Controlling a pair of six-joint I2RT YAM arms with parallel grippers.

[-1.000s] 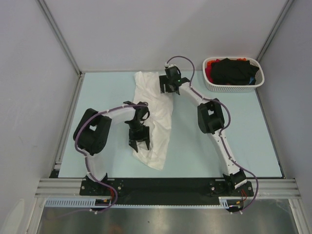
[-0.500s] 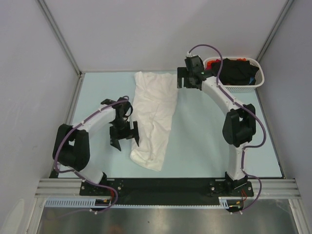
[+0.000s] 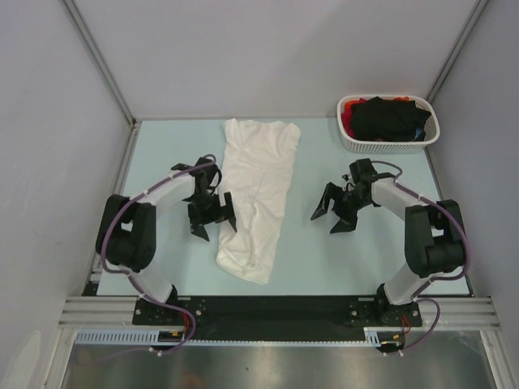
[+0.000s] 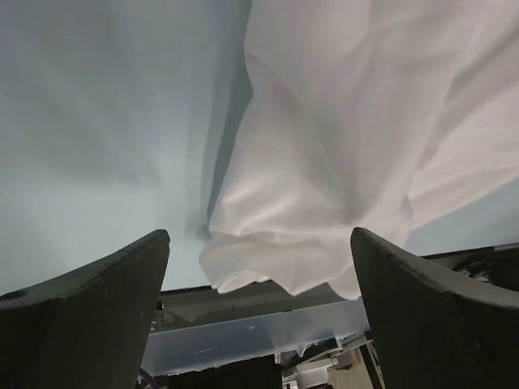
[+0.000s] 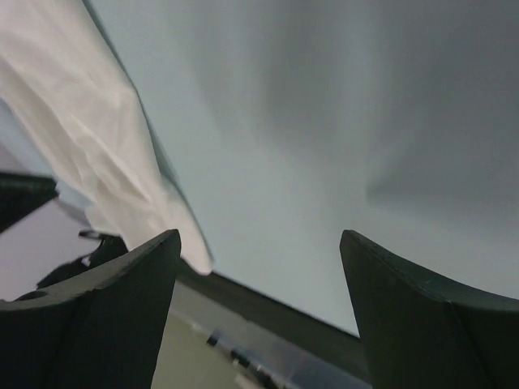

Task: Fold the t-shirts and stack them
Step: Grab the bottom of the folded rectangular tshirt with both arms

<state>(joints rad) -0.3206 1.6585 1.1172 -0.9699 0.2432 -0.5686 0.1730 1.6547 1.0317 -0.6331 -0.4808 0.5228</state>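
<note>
- My left pincer (image 3: 214, 223) stands wide open and empty. It has slid off the cloth it hung over a second ago and now sits just beside its left edge.
- My right pincer (image 3: 331, 217), also spread and empty, has swung back from the far end onto bare surface (image 3: 162, 154).
- The white t-shirt (image 3: 258, 194) lies lengthwise between them, flatter than before.
- The black t-shirt (image 3: 389, 117) stays in the basket (image 3: 381, 146).

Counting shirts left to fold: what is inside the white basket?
Crumpled black cloth fills the white perforated plastic basket, red cloth peeking at its left edge; whatever lies beneath is hidden.
</note>
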